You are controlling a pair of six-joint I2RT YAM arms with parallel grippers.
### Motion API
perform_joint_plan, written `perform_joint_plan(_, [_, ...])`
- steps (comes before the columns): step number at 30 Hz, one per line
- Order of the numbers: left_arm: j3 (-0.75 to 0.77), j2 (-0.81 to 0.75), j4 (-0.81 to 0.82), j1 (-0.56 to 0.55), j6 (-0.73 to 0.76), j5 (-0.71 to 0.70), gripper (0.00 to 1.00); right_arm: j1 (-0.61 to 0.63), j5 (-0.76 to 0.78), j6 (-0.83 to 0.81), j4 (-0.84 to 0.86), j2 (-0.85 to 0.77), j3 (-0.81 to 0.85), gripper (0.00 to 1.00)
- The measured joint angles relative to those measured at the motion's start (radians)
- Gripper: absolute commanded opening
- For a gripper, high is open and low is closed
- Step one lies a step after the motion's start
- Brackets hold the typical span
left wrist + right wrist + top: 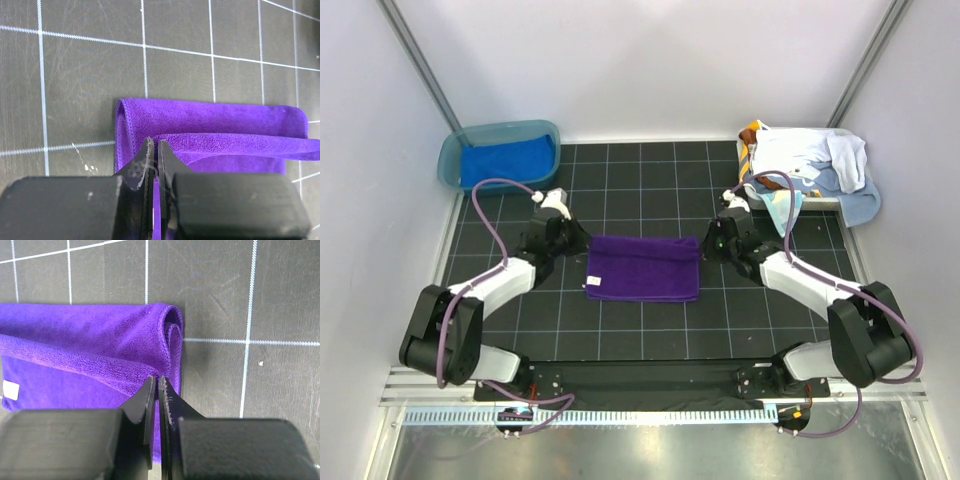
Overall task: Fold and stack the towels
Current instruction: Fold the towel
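Purple towel (643, 268) folded double, ends rolled; L fingers (144, 167) & R fingers (146, 402) each pinch its top layer.

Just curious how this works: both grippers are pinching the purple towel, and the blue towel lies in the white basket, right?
Not quite: the blue towel lies in the teal tub, as the top view shows. The left gripper and right gripper do pinch the purple towel.

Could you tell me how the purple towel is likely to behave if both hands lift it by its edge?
The purple towel will probably drape and sag between the left hand and right hand, since its pinched layer curls softly. Its fuzzy pile likely grips well, so slipping seems unlikely.
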Motion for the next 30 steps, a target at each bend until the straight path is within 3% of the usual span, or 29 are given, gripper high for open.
perform_joint_plan(30, [-0.202,-0.277,-0.063,-0.062,-0.072,-0.054,0.00,0.089,0.049,0.086,-0.040,-0.212,-0.131,0.06])
